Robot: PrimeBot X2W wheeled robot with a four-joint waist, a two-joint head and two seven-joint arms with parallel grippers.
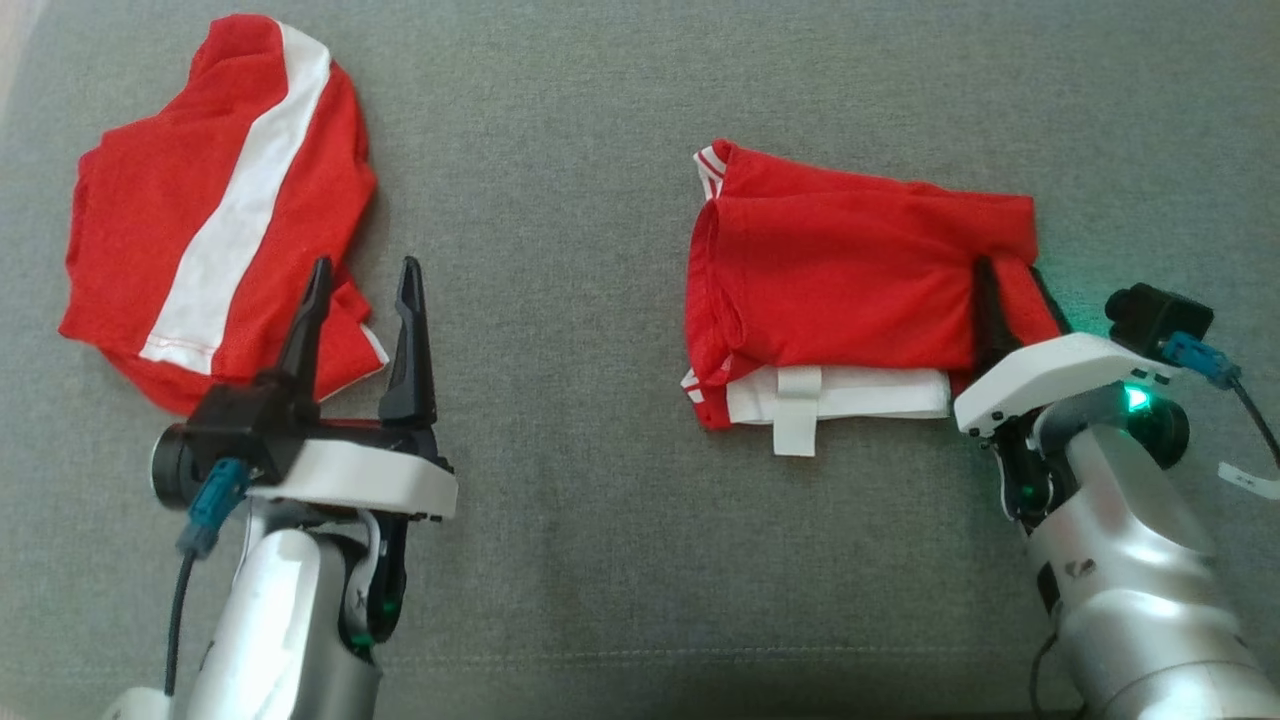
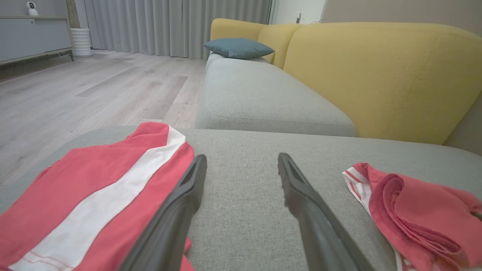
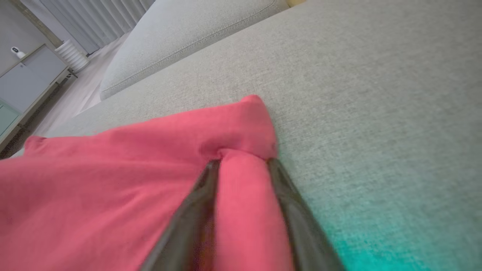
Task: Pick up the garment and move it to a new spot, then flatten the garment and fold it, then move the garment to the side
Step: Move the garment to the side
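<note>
A red garment (image 1: 850,270) lies folded into a rough rectangle on the grey cushion (image 1: 600,520), with a white band and tab showing along its near edge. My right gripper (image 1: 1012,280) is at its right end. In the right wrist view red cloth (image 3: 113,169) bulges between the two fingers of the right gripper (image 3: 243,163), which is closing on it. My left gripper (image 1: 365,275) stands open and holds nothing, its left finger over the edge of a second red garment with a white stripe (image 1: 220,200). From the left wrist, that striped garment (image 2: 94,195) lies left and the folded one (image 2: 414,210) right.
The grey seat runs on to another grey cushion (image 2: 263,94) with a yellow backrest (image 2: 376,75) and a blue pillow (image 2: 238,47). Wooden floor (image 2: 75,94) lies beyond the cushion's left edge, with curtains (image 2: 150,22) and a low cabinet (image 2: 34,37) behind.
</note>
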